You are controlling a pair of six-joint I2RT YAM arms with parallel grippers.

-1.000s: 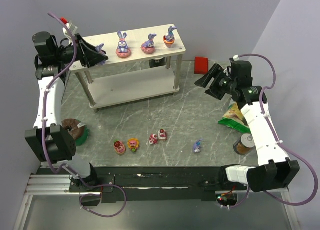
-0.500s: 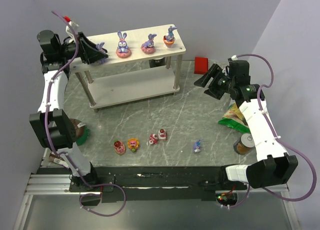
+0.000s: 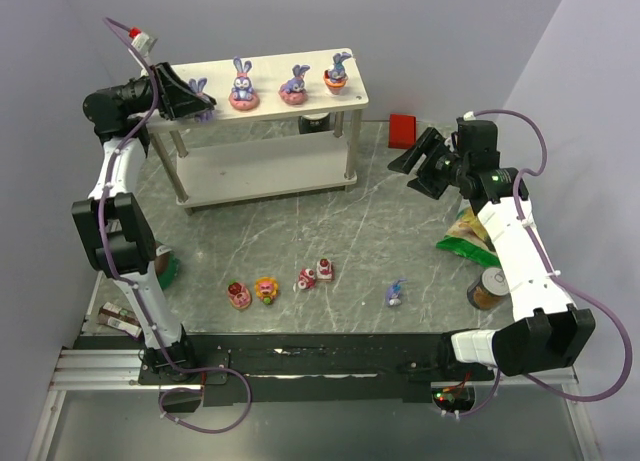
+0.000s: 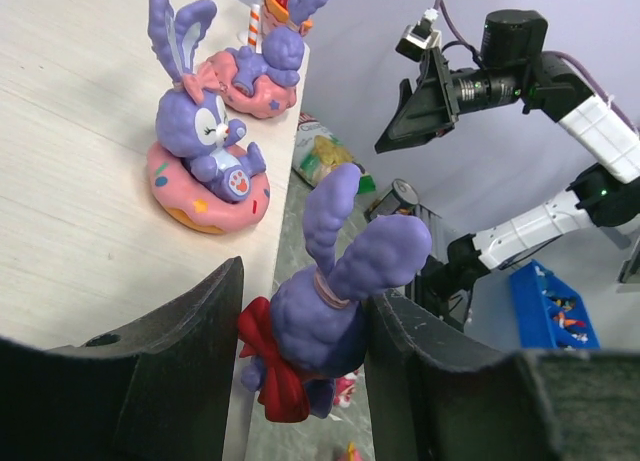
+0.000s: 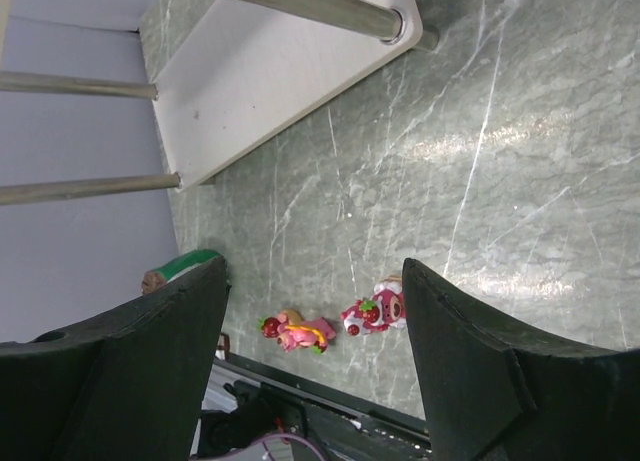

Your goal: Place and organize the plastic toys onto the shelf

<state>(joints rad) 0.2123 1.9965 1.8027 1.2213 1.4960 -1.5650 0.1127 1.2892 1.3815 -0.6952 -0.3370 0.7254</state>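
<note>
We find the left fingers (image 4: 180,371) pinching a purple bunny (image 4: 325,326), one on each side, at the left end of the shelf (image 4: 70,201) top board. The right fingers (image 5: 470,361) stand spread above the tabletop (image 5: 480,181), gripping nothing.

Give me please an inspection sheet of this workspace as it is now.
Surface: grey marbled table, no spill seen.
Job's things: three bunnies on the top board of the shelf; one bunny and four sweets on the table.
Clutter: red block, snack bag, can, rolls of brown and green tape.
Hands: left hand shut on a red-bowed bunny at that board's edge; right hand open, empty.
Cables: purple cables along both arms; no snag seen.
Surroundings: plain walls.
</note>
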